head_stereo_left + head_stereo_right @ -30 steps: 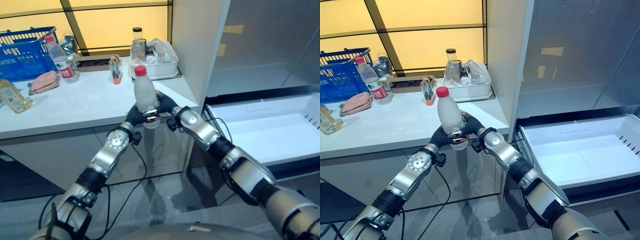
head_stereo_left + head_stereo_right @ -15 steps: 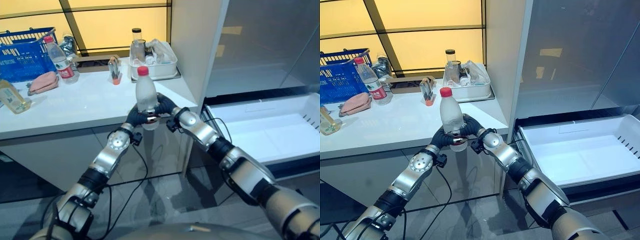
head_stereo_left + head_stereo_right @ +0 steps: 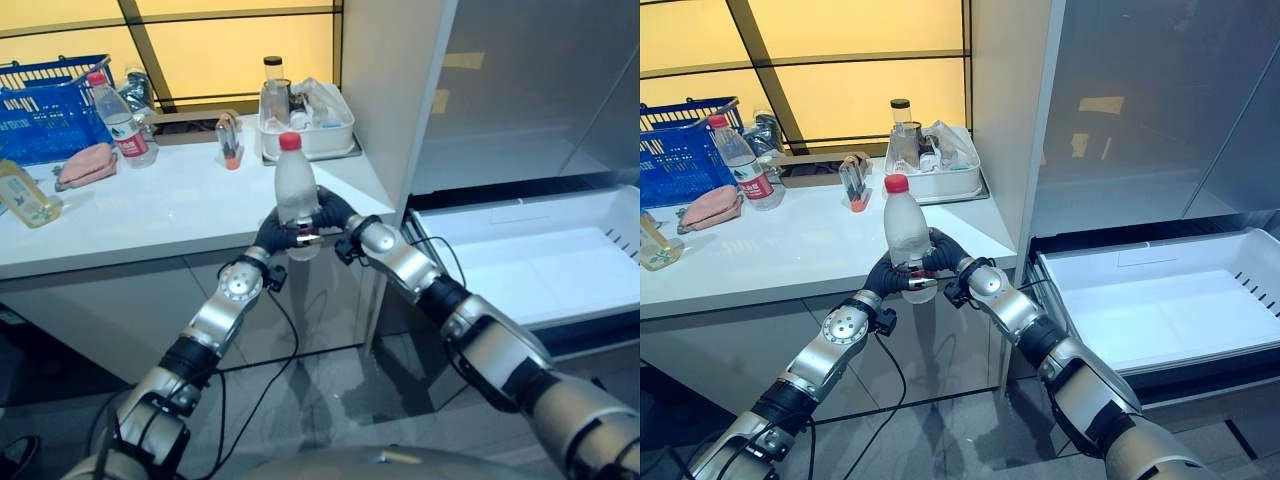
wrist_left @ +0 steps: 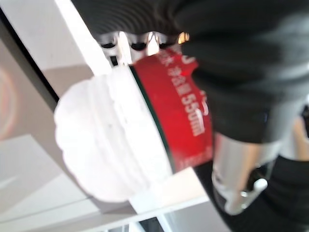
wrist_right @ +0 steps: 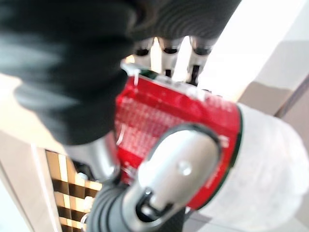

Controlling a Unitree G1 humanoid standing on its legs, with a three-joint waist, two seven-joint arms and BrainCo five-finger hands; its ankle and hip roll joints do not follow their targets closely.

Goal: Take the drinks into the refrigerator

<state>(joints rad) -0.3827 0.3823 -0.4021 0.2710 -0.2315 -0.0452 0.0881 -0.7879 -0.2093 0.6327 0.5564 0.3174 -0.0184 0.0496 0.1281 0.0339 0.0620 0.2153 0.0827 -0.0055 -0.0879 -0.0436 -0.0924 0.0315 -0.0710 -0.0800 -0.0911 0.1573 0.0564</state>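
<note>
Both hands, left hand (image 3: 272, 232) and right hand (image 3: 335, 213), clasp a red-capped water bottle (image 3: 295, 190) upright before the white surface (image 3: 150, 215); beside it, seemingly a refrigerator drawer (image 3: 530, 260) stands open.

The water bottle's (image 3: 295, 195) red label band is hidden behind the left robot hand (image 3: 272, 232) and right robot hand (image 3: 331, 214) wrapped round it. At the desk's (image 3: 170, 215) far left corner, the blue basket (image 3: 45, 105) is cut off by the edge, its contents hidden. The items in the white tray (image 3: 310, 122) at the far right corner are too jumbled to tell.
</note>
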